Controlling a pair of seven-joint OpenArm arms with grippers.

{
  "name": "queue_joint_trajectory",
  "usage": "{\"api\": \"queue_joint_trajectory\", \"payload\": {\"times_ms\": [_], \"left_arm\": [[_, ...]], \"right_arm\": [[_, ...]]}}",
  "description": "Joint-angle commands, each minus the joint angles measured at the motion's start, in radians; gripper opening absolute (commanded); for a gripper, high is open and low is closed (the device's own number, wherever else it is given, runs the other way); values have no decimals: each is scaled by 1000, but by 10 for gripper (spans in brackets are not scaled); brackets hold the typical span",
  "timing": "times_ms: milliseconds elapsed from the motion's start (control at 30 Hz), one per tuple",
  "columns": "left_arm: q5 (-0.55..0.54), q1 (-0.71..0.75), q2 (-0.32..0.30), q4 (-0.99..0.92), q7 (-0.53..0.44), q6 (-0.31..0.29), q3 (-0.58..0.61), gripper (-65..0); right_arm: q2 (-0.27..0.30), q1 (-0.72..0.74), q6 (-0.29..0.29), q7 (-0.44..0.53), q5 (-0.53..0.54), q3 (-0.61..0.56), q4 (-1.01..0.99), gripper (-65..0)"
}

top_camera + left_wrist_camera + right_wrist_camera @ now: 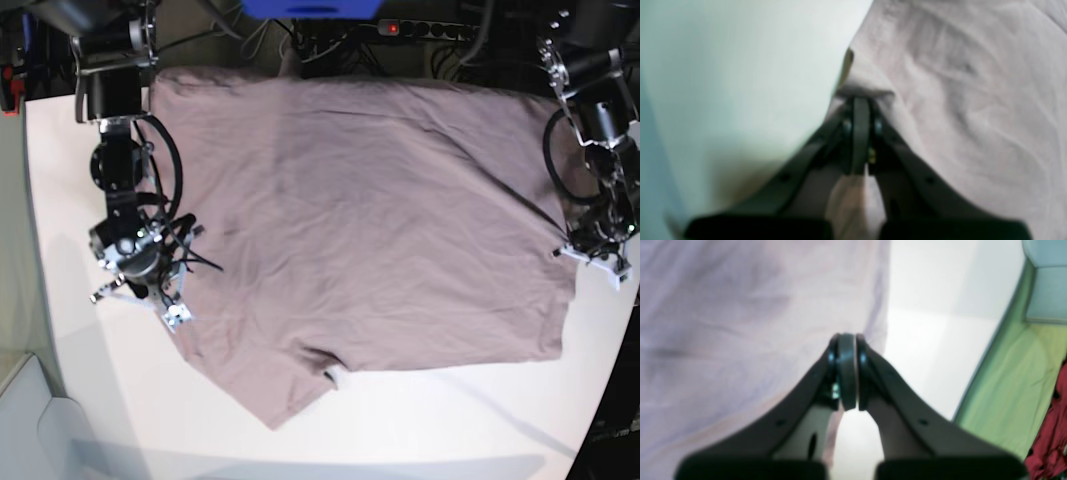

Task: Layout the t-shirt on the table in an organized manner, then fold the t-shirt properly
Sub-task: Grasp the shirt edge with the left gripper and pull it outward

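A dusty mauve t-shirt [370, 220] lies spread and lightly wrinkled across the white table [90, 380], its far edge running to the table's far side and one corner trailing toward the near edge. On the base view's right, the left gripper [860, 100] is clamped on a small fold at the shirt's edge, cloth bunched between its closed jaws. On that view's left, the right gripper [846, 340] has its jaws pressed together at the opposite edge; whether fabric sits between them cannot be told. Green flooring [1013, 390] shows beyond the table.
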Motion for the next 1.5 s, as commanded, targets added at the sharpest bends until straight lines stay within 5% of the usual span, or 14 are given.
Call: {"api": "queue_joint_trajectory", "payload": {"times_ms": [0,200,367,600,867,1167,1467], "left_arm": [[0,-39,-9,-6,-9,3,21,-650],[-6,-112,-11,36,10,3,70,-650],[-31,-103,-9,243,166,3,67,-650],[-189,104,-6,512,343,4,-35,-650],[-261,328,-6,571,347,4,-138,-650],[-259,462,28,573,320,4,-187,-650],[-261,543,100,573,278,4,-183,-650]], "right_arm": [[4,3,-1,13,-2,2,18,-650],[9,-66,-1,4,-2,1,27,-650],[9,-112,2,-41,-2,1,118,-650],[3,-152,3,-77,3,-4,171,-650],[3,-106,3,36,3,1,-40,-650],[9,103,3,173,-1,1,-405,-650],[9,266,3,182,-4,-2,-468,-650]]}}
